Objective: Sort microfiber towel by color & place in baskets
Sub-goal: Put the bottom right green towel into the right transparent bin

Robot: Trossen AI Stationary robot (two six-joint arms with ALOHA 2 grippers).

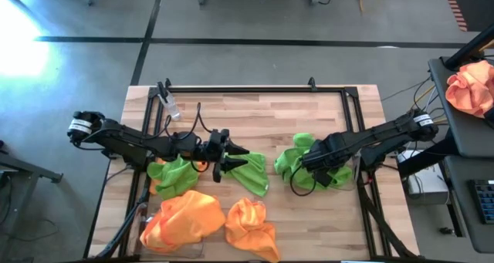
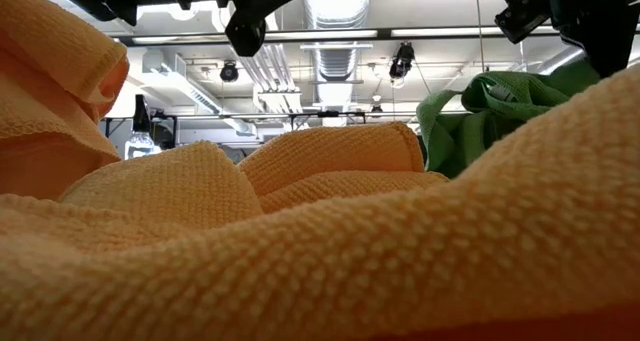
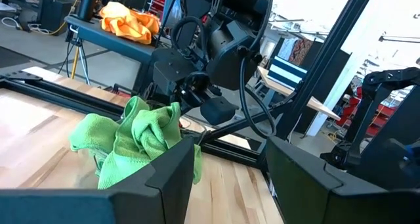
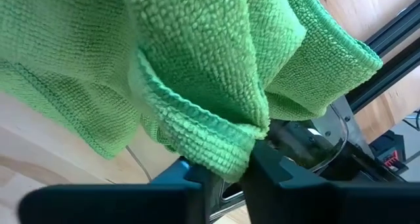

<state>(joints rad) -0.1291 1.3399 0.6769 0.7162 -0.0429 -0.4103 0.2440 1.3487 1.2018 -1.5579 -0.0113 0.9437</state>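
My right gripper (image 1: 307, 166) (image 4: 230, 175) is shut on a lime green towel (image 1: 296, 156) (image 3: 138, 138) at the table's right side, over bare wood. My left gripper (image 1: 229, 156) is open at mid table and holds nothing. Its fingers (image 3: 164, 178) point toward the right arm. A second green towel (image 1: 252, 173) lies mostly flat on the wood just right of it. A third green towel (image 1: 174, 172) lies bunched below the left arm. Two orange towels (image 1: 185, 217) (image 1: 251, 226) lie heaped near the near edge. My right gripper pinches a bunched fold of the green towel (image 4: 226, 155) between its two fingers, several layers thick. The cloth spreads out beyond the fingertips. Its lower folds (image 3: 111, 171) reach down toward the table; whether they rest there, I cannot tell.
Bare wood spans the far half of the table (image 1: 255, 112). A black frame rail (image 1: 247, 89) runs along the far edge, and another (image 1: 356, 124) down the right side. An orange towel (image 2: 300, 241) fills the low view. A peach cloth (image 1: 471, 85) sits on a side stand off the table.
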